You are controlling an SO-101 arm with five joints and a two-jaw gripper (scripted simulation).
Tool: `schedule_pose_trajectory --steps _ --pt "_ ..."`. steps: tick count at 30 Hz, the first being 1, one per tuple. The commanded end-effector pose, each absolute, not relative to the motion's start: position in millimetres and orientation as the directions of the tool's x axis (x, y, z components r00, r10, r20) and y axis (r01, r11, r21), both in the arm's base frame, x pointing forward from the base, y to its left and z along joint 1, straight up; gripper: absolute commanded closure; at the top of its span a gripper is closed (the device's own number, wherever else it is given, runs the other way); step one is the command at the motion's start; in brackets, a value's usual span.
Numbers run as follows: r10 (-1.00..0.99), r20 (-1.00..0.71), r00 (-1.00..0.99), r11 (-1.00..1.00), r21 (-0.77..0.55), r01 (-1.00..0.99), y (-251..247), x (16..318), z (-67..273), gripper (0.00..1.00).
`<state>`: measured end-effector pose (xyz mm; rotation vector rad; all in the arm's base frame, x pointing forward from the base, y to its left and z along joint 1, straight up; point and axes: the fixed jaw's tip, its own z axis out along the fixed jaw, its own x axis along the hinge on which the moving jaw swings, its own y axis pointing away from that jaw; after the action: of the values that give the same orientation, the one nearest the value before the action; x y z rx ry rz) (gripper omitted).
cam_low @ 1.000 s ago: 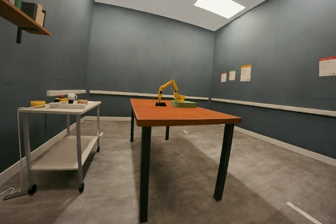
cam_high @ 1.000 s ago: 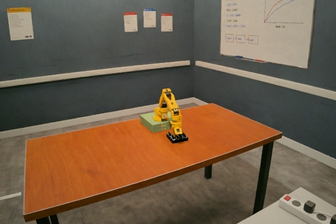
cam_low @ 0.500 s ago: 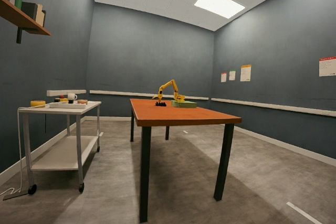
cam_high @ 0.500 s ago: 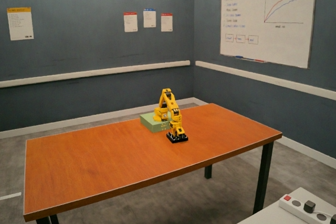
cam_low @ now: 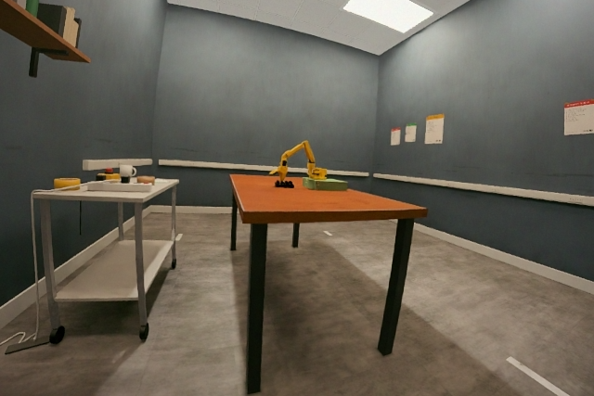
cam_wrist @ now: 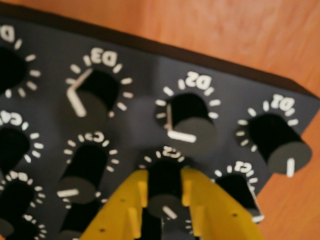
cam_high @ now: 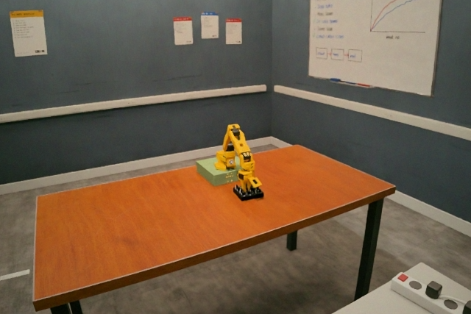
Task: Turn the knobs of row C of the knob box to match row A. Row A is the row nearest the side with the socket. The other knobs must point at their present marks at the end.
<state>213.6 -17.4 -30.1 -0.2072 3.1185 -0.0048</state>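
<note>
The black knob box [cam_high: 246, 193] [cam_low: 284, 184] [cam_wrist: 137, 125] lies on the orange table [cam_high: 151, 219] [cam_low: 306, 199]. The wrist view shows its knobs with white pointer lines and tick rings labelled D1, D2, D3, C1, C2, C3. My yellow gripper [cam_wrist: 167, 200] [cam_high: 248, 187] [cam_low: 280, 176] reaches straight down onto the box and is shut on knob C2 [cam_wrist: 165, 192], its two jaws on either side of it. Knob D2 [cam_wrist: 189, 120] and knob D1 [cam_wrist: 280, 142] lie beyond it, knob C3 [cam_wrist: 82, 172] to its left, knob C1 [cam_wrist: 240, 192] to its right. Rows A and B are mostly hidden.
The arm stands on a light green base block [cam_high: 215, 173] [cam_low: 329, 184] just behind the box. A white trolley [cam_low: 105, 190] with a cup stands off to the side of the table. A power strip [cam_high: 425, 289] lies on a separate white surface.
</note>
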Motion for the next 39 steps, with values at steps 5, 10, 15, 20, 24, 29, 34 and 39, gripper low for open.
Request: schedule_pose_trajectory --steps 5,10,15,20,24,29,34,39 --pt "-0.263 0.000 -0.965 0.965 0.000 -0.263 -19.4 210.2 -31.5 0.99" --pt "-0.313 0.000 -0.950 0.950 0.000 -0.313 -19.4 209.9 -31.5 0.99" --pt "-0.395 0.000 -0.919 0.919 0.000 -0.395 -19.6 209.5 -31.5 0.99" --pt "-0.473 0.000 -0.881 0.881 0.000 -0.473 -19.8 209.0 -31.5 0.99" --pt "-0.534 0.000 -0.846 0.846 0.000 -0.534 -20.0 208.7 -31.5 0.99" --pt "-0.577 0.000 -0.817 0.817 0.000 -0.577 -20.2 208.4 -31.5 0.99" --pt "-0.646 0.000 -0.763 0.763 0.000 -0.646 -20.5 208.0 -31.5 0.99" --pt "-0.710 0.000 -0.704 0.704 0.000 -0.710 -20.9 207.6 -31.5 0.99"
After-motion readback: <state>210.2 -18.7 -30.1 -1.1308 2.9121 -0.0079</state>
